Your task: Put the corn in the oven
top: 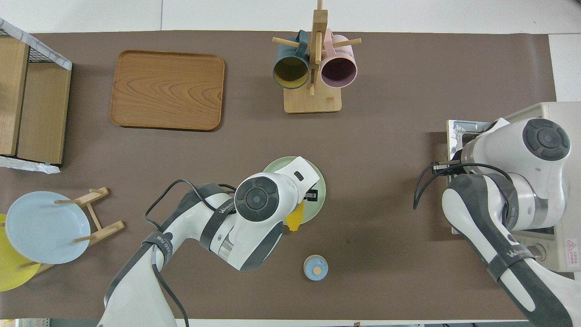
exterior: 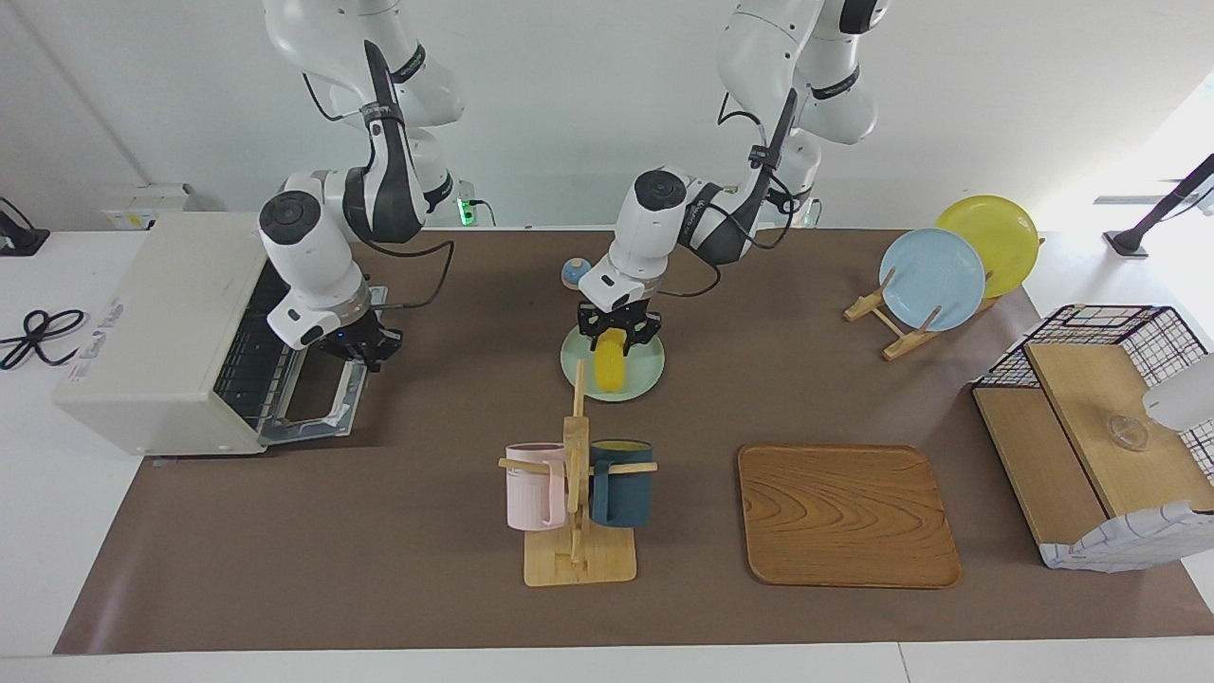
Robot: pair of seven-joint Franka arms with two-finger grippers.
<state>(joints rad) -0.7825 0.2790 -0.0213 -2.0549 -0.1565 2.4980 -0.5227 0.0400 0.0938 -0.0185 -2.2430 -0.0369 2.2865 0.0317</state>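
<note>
The yellow corn (exterior: 612, 365) lies on a pale green plate (exterior: 640, 375) at the middle of the table. In the overhead view only its tip (top: 294, 221) shows, past the plate's rim (top: 319, 188) on the side nearer the robots. My left gripper (exterior: 616, 332) is down on the corn's middle, with a finger against each side. The cream-white oven (exterior: 161, 332) stands at the right arm's end with its door (exterior: 318, 410) dropped flat open and the wire rack showing. My right gripper (exterior: 365, 349) is at the door's outer edge.
A mug rack (exterior: 577, 493) with a pink and a teal mug stands farther out than the plate. Beside it is a wooden tray (exterior: 844, 512). A plate stand (exterior: 934, 280) and a wire-and-wood shelf (exterior: 1100, 427) are at the left arm's end. A small blue round thing (exterior: 576, 273) sits near the robots.
</note>
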